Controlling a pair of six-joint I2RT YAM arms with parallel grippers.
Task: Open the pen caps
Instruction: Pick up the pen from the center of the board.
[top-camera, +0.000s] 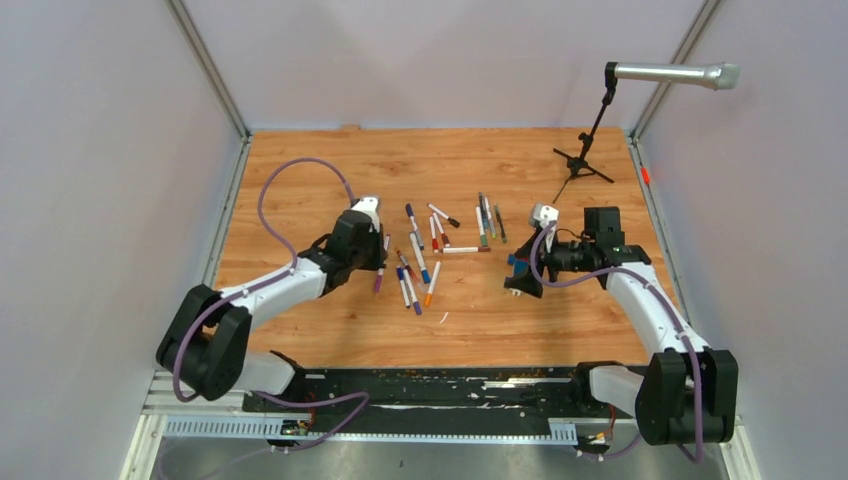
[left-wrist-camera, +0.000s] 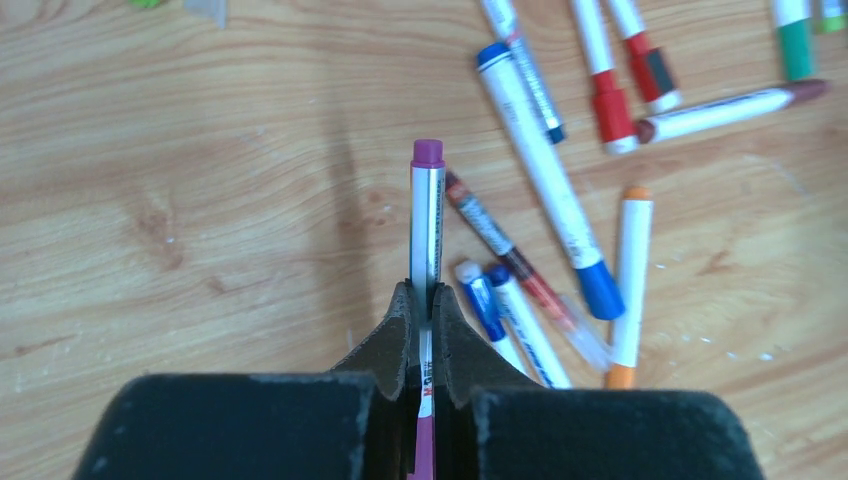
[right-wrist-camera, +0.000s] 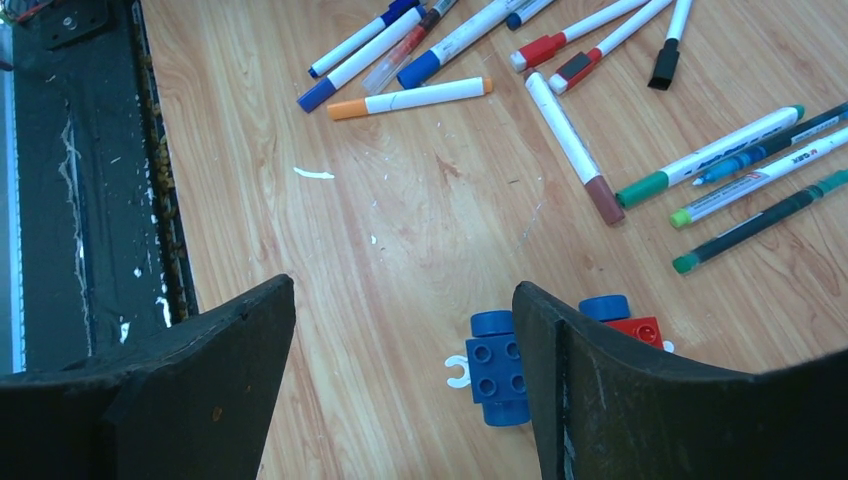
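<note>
The left claw (left-wrist-camera: 424, 305) was pressed together on the silver barrel of a purple pen (left-wrist-camera: 427, 215). The pen projected straight out past the fingertips and had a purple end piece (left-wrist-camera: 427, 152) at its far tip. More purple showed between the fingers. Whether the pen touched the counter (left-wrist-camera: 200, 200) could not be told.

Just beside this pen lay other pens with their pen caps fitted:
- a blue cap (left-wrist-camera: 600, 290)
- an orange cap (left-wrist-camera: 620, 376)
- a red cap (left-wrist-camera: 608, 112)

The right claw (right-wrist-camera: 402, 300) was spread wide and gripped nothing. A blue-and-red block (right-wrist-camera: 497, 365) lay on the counter beside one finger and was partly hidden by it. Beyond the claw, more caps remained on their barrels:
- a brown cap (right-wrist-camera: 603, 198)
- a green cap (right-wrist-camera: 642, 189)
- a black cap (right-wrist-camera: 664, 68)

In the top view, the pen group (top-camera: 440, 245) lay about mid-counter between the two arms. A microphone stand (top-camera: 585, 165) stood near the far right corner.
</note>
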